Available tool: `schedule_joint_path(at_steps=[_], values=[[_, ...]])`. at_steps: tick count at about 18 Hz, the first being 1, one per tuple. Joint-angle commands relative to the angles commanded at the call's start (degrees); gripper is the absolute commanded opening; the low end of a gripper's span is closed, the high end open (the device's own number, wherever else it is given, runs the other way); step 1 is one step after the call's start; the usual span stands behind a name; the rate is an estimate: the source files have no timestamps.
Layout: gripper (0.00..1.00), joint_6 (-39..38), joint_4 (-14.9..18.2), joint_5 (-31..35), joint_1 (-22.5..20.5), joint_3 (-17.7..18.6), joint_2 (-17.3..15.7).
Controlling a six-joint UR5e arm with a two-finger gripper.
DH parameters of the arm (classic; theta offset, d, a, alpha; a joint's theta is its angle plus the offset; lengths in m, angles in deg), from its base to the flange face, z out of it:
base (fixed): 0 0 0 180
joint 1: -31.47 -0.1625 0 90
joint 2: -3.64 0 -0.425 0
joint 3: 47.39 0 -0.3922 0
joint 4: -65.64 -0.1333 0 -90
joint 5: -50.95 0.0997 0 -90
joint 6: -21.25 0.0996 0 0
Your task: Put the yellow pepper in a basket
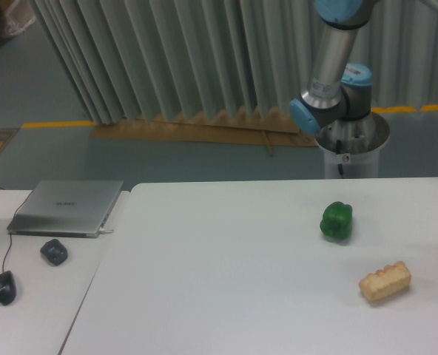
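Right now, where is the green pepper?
The green pepper sits right of centre on the white table, just up-left of the tan ridged block.

pepper: glossy green; ridged block: tan; table: white; laptop: silver-grey; arm joints: light blue

Single fixed camera, high front view, facing table, mid-distance.

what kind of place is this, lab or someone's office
Most likely a robotics lab or workshop: a robot arm on a pedestal stands behind a white table, a closed laptop sits on a side desk, and a yellow floor line runs behind.
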Motion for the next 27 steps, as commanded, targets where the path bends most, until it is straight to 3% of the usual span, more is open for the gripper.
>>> schedule_joint_path(at_steps=[4,5,7,19,25,27], values=[[0.51,0.6,-2.1,0.0,-0.2,0.1,1.0],[0.57,0.5,-2.5,-0.1,-0.1,0.1,1.1],[0.99,0.7,-4.2,-0.1,0.0,0.3,1.6],[1.0,-3.2,-5.2,-2.2,0.7,0.2,1.9],[1.0,-2.7,-4.7,-3.2,2.0,0.5,1.2],[1.0,-3.3,-2.9,-2.8,2.9,0.1,0.8]])
